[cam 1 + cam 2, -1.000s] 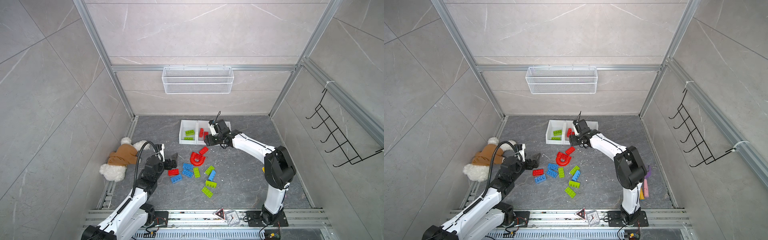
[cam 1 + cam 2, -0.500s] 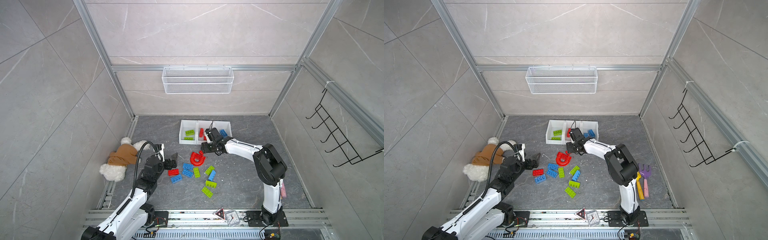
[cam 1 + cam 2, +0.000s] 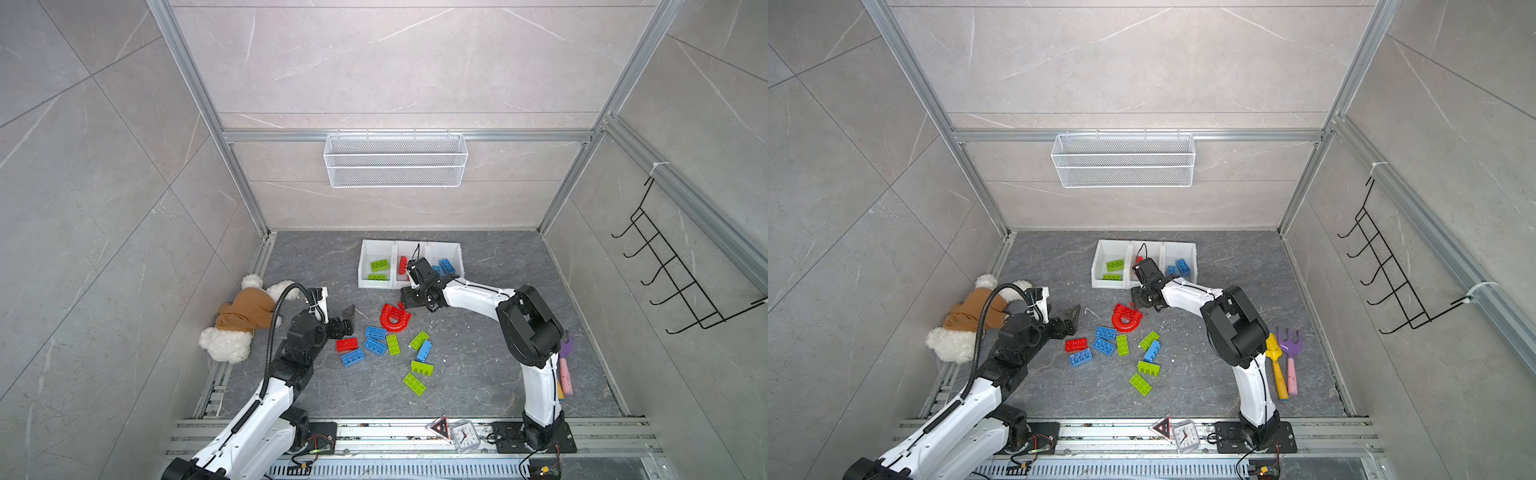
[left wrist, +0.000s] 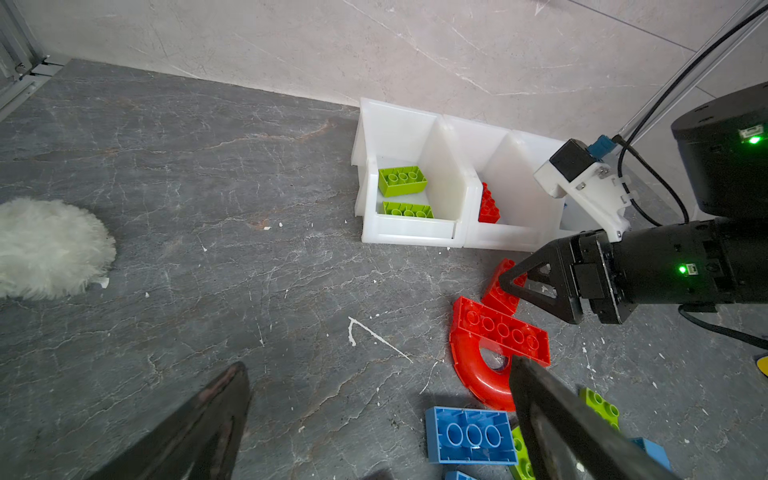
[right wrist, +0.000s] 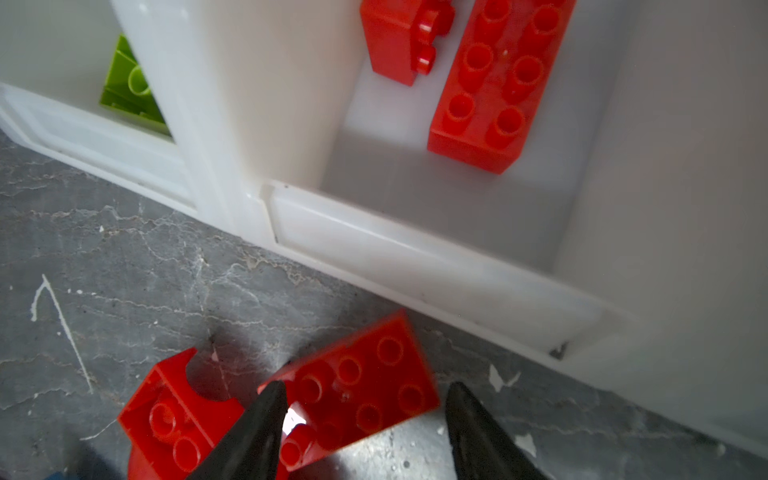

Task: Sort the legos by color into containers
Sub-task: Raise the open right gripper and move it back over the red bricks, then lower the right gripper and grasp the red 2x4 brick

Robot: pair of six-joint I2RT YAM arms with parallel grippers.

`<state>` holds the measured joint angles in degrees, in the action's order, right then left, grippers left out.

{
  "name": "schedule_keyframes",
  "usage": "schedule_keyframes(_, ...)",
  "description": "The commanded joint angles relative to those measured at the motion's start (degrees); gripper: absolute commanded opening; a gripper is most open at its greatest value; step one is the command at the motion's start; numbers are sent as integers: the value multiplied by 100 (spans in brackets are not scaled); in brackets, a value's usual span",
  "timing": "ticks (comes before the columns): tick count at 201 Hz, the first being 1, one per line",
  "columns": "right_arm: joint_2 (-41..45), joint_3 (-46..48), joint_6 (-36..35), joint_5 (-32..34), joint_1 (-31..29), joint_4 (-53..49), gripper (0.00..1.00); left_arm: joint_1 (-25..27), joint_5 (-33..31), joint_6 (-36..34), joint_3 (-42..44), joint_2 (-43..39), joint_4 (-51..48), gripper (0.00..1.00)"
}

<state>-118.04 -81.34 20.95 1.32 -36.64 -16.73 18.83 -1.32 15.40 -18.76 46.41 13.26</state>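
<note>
Three white containers (image 3: pixel 365 253) stand in a row at the back: green legos (image 3: pixel 379 264) in the left one, red (image 5: pixel 482 91) in the middle, blue (image 3: pixel 446 266) in the right. My right gripper (image 5: pixel 365 390) is low in front of them, open, straddling a red brick (image 5: pixel 374 386) that leans on the red arch (image 3: pixel 392 324); one finger touches the brick's corner, the other stands apart. My left gripper (image 4: pixel 380 368) is wide open and empty above the floor, left of the arch. Several red, blue and green legos (image 3: pixel 375 346) lie loose nearby.
A teddy bear (image 3: pixel 245 320) lies at the left wall behind my left arm. A yellow shovel (image 3: pixel 1277 365) and purple rake (image 3: pixel 1289 357) lie right of the right arm's base. A wire basket (image 3: pixel 395 162) hangs on the back wall. A small clock (image 3: pixel 465 434) sits on the front rail.
My right gripper came away from the containers and down to the floor, onto the red brick by the arch, its jaws narrowing a little. The left arm has not moved.
</note>
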Motion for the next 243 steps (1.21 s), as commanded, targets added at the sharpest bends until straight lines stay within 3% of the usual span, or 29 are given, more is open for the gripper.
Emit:
schedule_keyframes(1,-105,-24,-100,149,-27,-242,63,-11,10,-43,-152,-62,125,100)
schedule_keyframes(83,447,694,-227,373,51,-338,64,-6,18,-32,-136,-53,149,100)
schedule_keyframes(133,1257,1588,-207,498,190,-414,65,-11,43,-13,-138,-12,180,100)
schedule_keyframes(167,1851,2035,-181,517,186,-594,71,-6,111,19,-136,76,246,100)
schedule_keyframes(199,2171,2094,-662,110,140,-606,81,-9,132,36,-143,155,284,100)
schedule_keyframes(243,1921,1811,-1458,-33,70,-775,86,-11,131,16,-148,166,281,100)
